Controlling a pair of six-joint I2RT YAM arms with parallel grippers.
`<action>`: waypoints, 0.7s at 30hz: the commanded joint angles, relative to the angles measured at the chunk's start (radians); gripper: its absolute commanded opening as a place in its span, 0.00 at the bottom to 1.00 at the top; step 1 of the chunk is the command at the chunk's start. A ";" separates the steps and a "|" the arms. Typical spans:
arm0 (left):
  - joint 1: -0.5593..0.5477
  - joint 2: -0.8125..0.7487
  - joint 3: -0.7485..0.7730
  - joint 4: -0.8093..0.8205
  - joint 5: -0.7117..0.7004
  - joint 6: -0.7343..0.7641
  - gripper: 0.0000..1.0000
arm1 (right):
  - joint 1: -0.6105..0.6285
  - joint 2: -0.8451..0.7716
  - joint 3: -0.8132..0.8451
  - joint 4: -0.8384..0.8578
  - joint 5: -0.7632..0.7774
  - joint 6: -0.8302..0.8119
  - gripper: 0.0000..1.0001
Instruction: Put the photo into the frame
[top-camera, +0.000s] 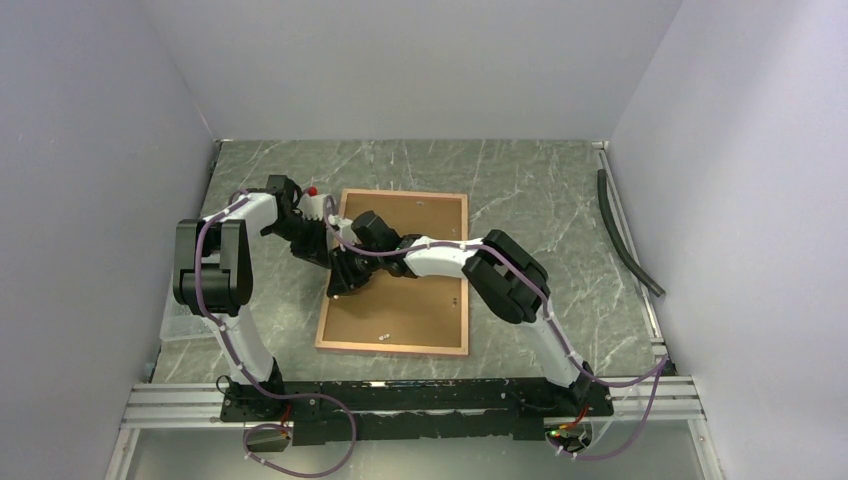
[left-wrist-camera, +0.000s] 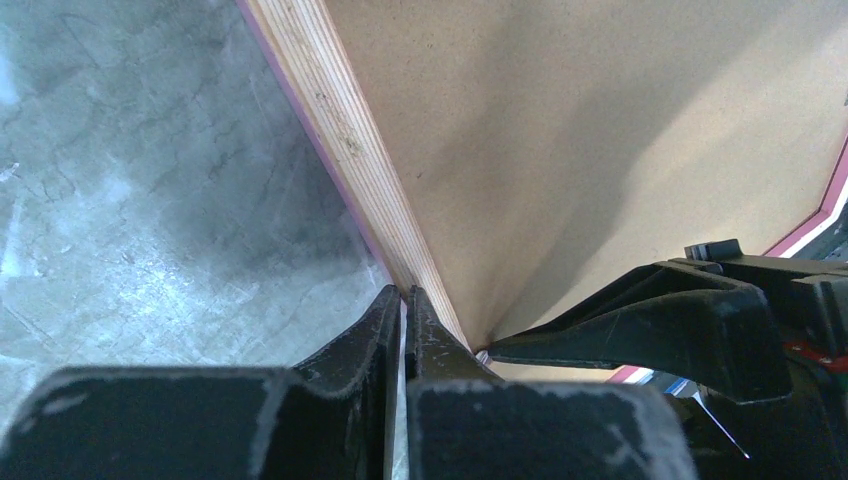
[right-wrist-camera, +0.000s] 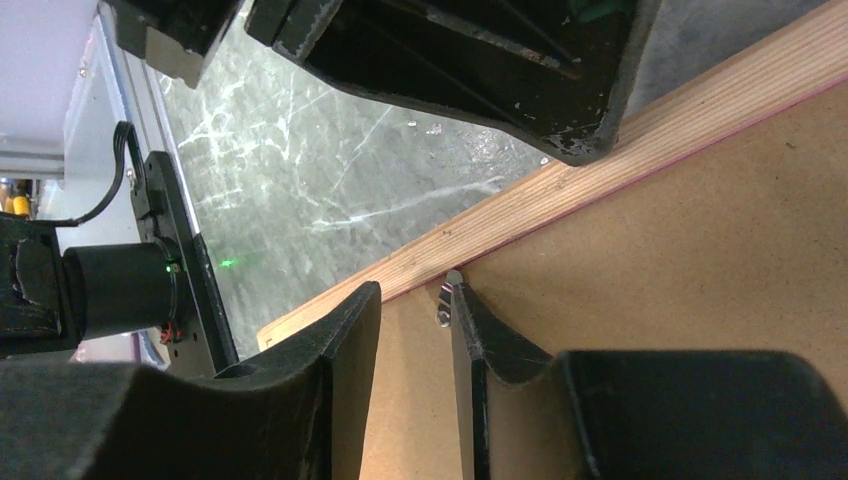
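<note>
Plainly, the frame (top-camera: 420, 310) lies beneath the right pincer (right-wrist-camera: 411, 300).

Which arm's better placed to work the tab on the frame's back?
Right, likely: the right end effector straddles the metal tab beside the frame's wooden rail; the left end effector sits at the rail, jaws nearly shut.

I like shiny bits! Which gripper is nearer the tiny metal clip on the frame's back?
Right. The right gripper straddles the metal clip; the left gripper sits farther along the wooden edge of the frame.
</note>
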 joint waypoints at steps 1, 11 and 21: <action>-0.015 0.021 0.006 0.036 -0.002 0.010 0.08 | 0.061 0.039 0.042 -0.003 -0.114 -0.046 0.34; -0.020 0.056 0.017 0.036 0.001 0.005 0.06 | 0.078 0.059 0.059 -0.010 -0.132 -0.099 0.28; -0.004 0.044 0.044 0.023 0.037 -0.027 0.04 | -0.057 -0.090 -0.147 0.288 -0.140 0.115 0.47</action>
